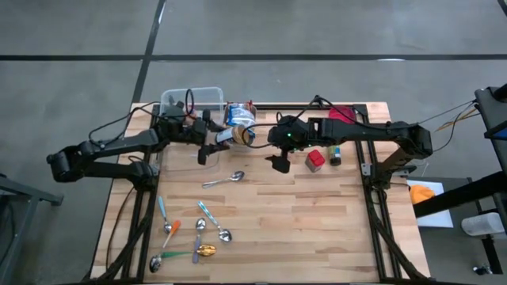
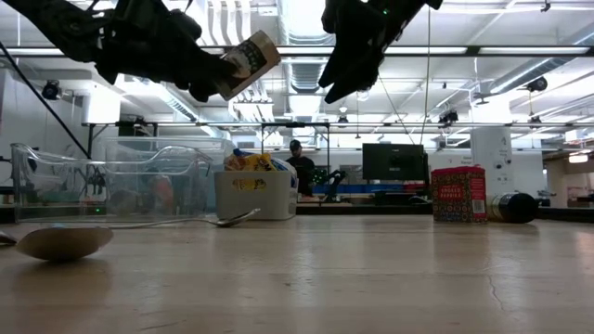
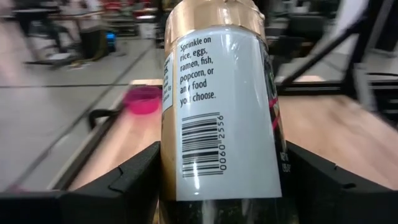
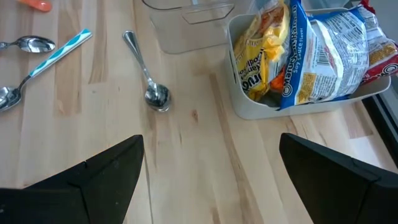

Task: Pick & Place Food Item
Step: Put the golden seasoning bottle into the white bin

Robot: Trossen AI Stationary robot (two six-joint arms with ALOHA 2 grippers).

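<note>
The left pincer (image 1: 212, 145) clamped the seasoning jar (image 3: 219, 106), long axis pointing right toward the right pincer (image 1: 277, 162) (jaws apart, empty) nearby.

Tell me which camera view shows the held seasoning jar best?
The left wrist view: the seasoning jar fills it, label readable, between the left gripper fingers. High and low views show it small; the right wrist view misses it.

On the seasoning jar (image 3: 219, 112) filling the frame's centre, we read "Sprinkle on rice, eggs, ramen, fish, popcorn, or any food you choose." above a barcode numbered 0060 2556. At upper right, the snack bag (image 4: 323, 53) read "Soy Sauce Flavor".
</note>
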